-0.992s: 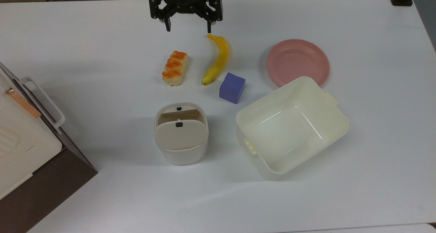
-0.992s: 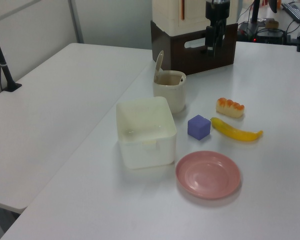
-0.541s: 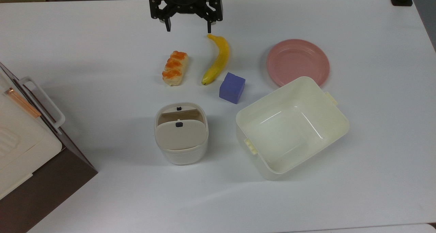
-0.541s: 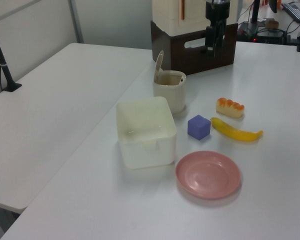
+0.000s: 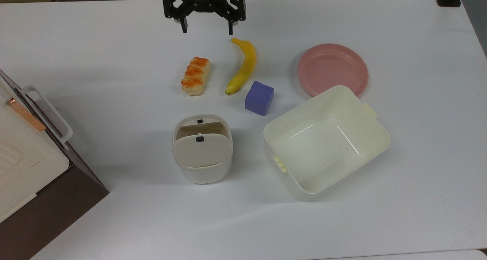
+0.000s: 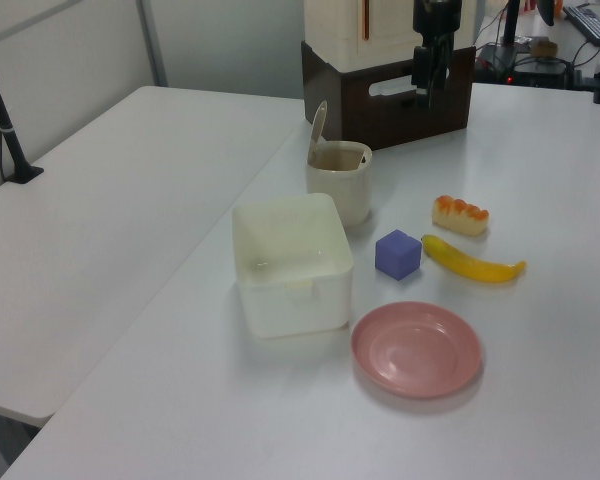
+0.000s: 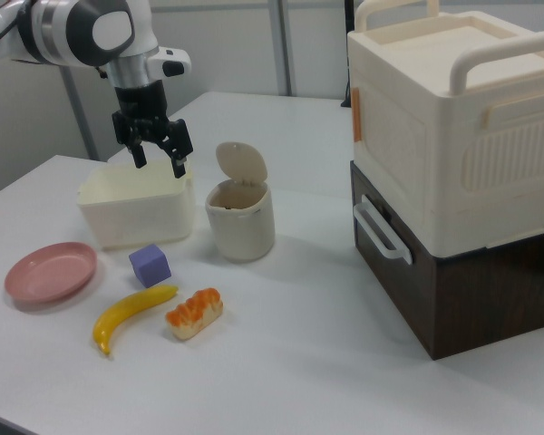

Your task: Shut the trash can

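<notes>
The trash can [image 5: 202,159] [image 6: 340,182] [image 7: 241,219] is a small white bin near the table's middle. Its beige lid [image 5: 201,149] [image 7: 241,164] with a black button stands raised on its hinge, and the brown inside shows. My gripper [image 5: 206,29] [image 6: 426,92] [image 7: 160,161] hangs open and empty in the air at the top view's upper edge, well away from the trash can, above the table beyond the bread and banana.
A bread roll [image 5: 195,75], a banana [image 5: 242,65] and a purple cube [image 5: 259,98] lie between gripper and trash can. A cream lidless tub [image 5: 326,141] and a pink plate [image 5: 333,69] sit at the top view's right. A large cream-and-brown box [image 7: 458,163] stands at the top view's left.
My gripper has shifted slightly toward the top view's upper left, still open. Nothing else has moved.
</notes>
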`<state>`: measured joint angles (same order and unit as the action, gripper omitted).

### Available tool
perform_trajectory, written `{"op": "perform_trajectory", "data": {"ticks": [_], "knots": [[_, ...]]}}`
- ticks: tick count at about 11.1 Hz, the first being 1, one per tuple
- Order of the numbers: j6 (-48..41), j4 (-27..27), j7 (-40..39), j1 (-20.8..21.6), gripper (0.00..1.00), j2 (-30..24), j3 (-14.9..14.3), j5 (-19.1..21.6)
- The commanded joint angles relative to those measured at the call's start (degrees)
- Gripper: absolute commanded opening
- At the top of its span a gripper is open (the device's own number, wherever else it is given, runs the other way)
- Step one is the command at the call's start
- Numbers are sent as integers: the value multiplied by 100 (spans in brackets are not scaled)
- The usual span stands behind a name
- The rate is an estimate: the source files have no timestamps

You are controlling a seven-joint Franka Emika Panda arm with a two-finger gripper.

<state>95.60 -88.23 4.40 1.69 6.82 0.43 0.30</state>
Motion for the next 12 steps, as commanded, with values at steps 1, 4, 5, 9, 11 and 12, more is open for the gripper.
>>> {"op": "perform_trajectory", "data": {"ticks": [1,4,5,9,11,12], "knots": [[-6,-72,-167,33,100,-129,-69,49],[38,-72,-299,33,85,-94,-69,66],[73,-72,-473,33,53,-59,-69,101],[1632,-72,-598,42,0,178,-69,391],[2932,-72,-581,60,0,336,-69,357],[3547,-45,-537,51,0,529,-69,330]]}}
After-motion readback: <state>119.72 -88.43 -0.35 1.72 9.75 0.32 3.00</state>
